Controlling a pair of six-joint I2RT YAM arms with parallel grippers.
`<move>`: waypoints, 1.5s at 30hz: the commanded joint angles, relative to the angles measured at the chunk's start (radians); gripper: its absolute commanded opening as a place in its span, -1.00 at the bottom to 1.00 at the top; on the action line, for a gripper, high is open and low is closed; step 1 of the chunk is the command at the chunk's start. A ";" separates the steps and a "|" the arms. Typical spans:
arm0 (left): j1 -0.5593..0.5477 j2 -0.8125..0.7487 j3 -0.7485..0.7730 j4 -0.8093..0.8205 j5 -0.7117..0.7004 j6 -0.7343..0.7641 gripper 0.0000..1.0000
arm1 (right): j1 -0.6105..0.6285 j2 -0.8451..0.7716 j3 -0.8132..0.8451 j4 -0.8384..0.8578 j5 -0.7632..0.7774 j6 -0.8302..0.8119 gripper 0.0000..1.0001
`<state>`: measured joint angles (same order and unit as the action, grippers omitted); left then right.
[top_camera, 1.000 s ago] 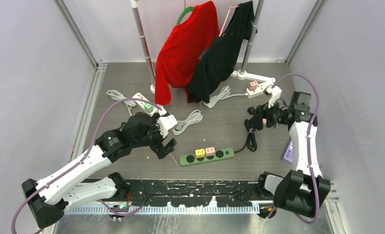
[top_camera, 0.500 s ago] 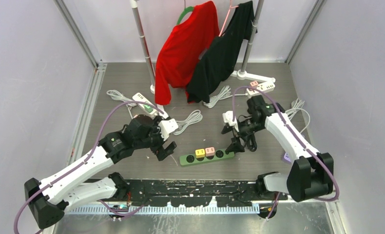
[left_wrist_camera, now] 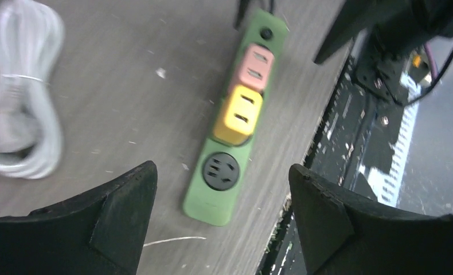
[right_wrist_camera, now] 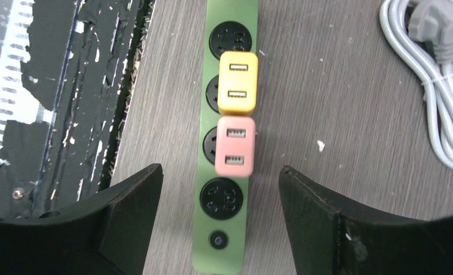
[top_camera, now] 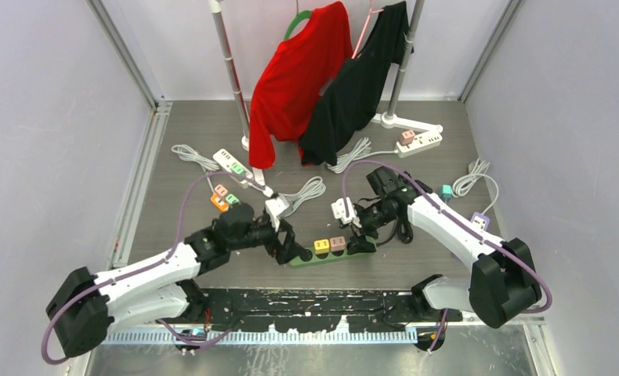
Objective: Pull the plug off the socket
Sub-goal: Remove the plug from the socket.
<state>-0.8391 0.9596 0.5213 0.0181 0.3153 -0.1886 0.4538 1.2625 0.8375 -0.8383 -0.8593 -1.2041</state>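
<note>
A green power strip (top_camera: 331,252) lies near the table's front edge, with a yellow plug (top_camera: 320,245) and a pink plug (top_camera: 338,243) seated side by side in it. My left gripper (top_camera: 288,244) is open just above the strip's left end (left_wrist_camera: 219,189); the yellow plug (left_wrist_camera: 238,114) and the pink plug (left_wrist_camera: 253,66) lie beyond its fingers. My right gripper (top_camera: 363,233) is open above the strip's right end (right_wrist_camera: 223,229), where the power button sits. In the right wrist view the pink plug (right_wrist_camera: 235,146) and the yellow plug (right_wrist_camera: 238,81) sit ahead of the fingers.
A coiled white cable (top_camera: 302,193) lies behind the strip, also in the left wrist view (left_wrist_camera: 18,91) and the right wrist view (right_wrist_camera: 436,86). White power strips (top_camera: 232,166) (top_camera: 418,141) lie farther back. Red and black shirts hang on a rack (top_camera: 298,70). The black slotted front rail (top_camera: 306,301) is close.
Both arms have moved inward and down to the green strip. The left gripper came from the left to the strip's left end; the right gripper came from the far right to its right end.
</note>
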 commanded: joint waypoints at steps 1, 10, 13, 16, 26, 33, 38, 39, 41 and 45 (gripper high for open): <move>-0.103 0.037 -0.152 0.547 -0.027 0.015 0.70 | 0.083 0.032 0.004 0.134 0.064 0.075 0.56; -0.216 0.262 -0.168 0.711 -0.177 0.220 0.72 | 0.170 0.073 -0.003 0.195 0.160 0.120 0.33; -0.217 0.360 -0.148 0.777 -0.199 0.219 0.71 | 0.175 0.075 -0.003 0.188 0.148 0.115 0.19; -0.217 0.451 -0.130 0.841 -0.209 0.219 0.60 | 0.178 0.078 -0.001 0.182 0.140 0.104 0.06; -0.215 0.589 -0.119 1.003 -0.176 0.208 0.22 | 0.180 0.100 -0.011 0.182 0.140 0.094 -0.01; -0.214 0.616 -0.110 1.011 -0.134 0.196 0.12 | 0.191 0.116 -0.012 0.182 0.141 0.090 0.00; -0.214 0.634 -0.107 1.042 -0.116 0.182 -0.13 | 0.197 0.120 -0.012 0.174 0.143 0.082 -0.03; -0.213 0.636 -0.108 1.044 -0.113 0.181 -0.22 | 0.197 0.120 -0.010 0.171 0.144 0.079 -0.06; -0.212 0.637 -0.114 1.049 -0.112 0.180 -0.50 | 0.197 0.120 -0.007 0.164 0.144 0.076 -0.14; -0.210 0.634 -0.134 1.060 -0.111 0.184 -1.00 | 0.197 0.120 0.012 0.148 0.142 0.090 -0.40</move>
<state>-1.0462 1.5974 0.3637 0.9470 0.2111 -0.0105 0.6197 1.3666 0.8249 -0.6765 -0.7113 -1.1255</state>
